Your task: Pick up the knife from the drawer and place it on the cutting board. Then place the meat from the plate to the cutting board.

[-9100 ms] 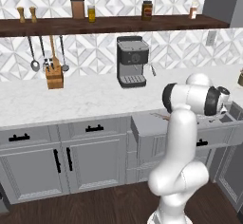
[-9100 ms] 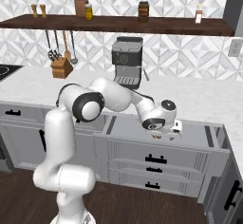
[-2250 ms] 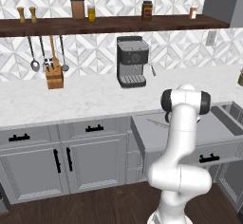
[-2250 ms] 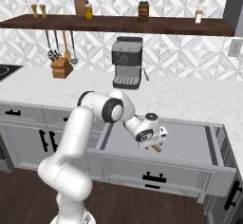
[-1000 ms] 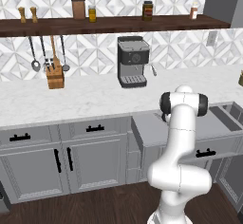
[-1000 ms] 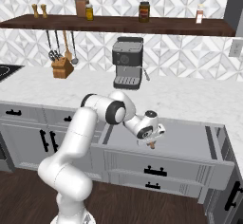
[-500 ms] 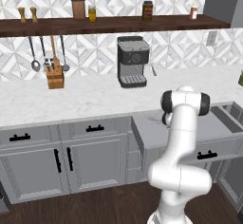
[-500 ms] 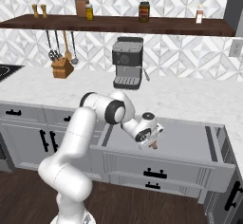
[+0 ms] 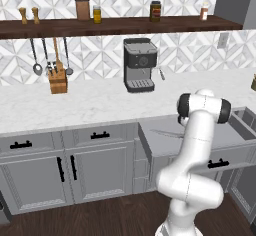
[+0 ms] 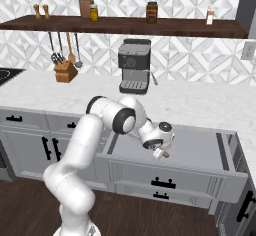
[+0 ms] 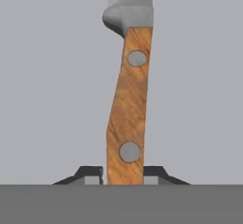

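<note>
One knife (image 11: 127, 109) lying in drawer (image 10: 200, 150); pincer (image 11: 123, 173) straddling handle.

Both base cams share drawer (image 10: 200, 152), opposite sides; hand cam close on knife (image 11: 127, 109).

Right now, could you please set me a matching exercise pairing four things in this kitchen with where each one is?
Things:
1. knife
2. drawer
3. coffee machine
4. knife block

Places:
A. on the counter, below hanging utensils
B. pulled open below the counter
C. between the fingertips, inside the drawer
D. on the counter, against the tiled wall, under the shelf's jars

Pairs: 1-C, 2-B, 3-D, 4-A
</note>
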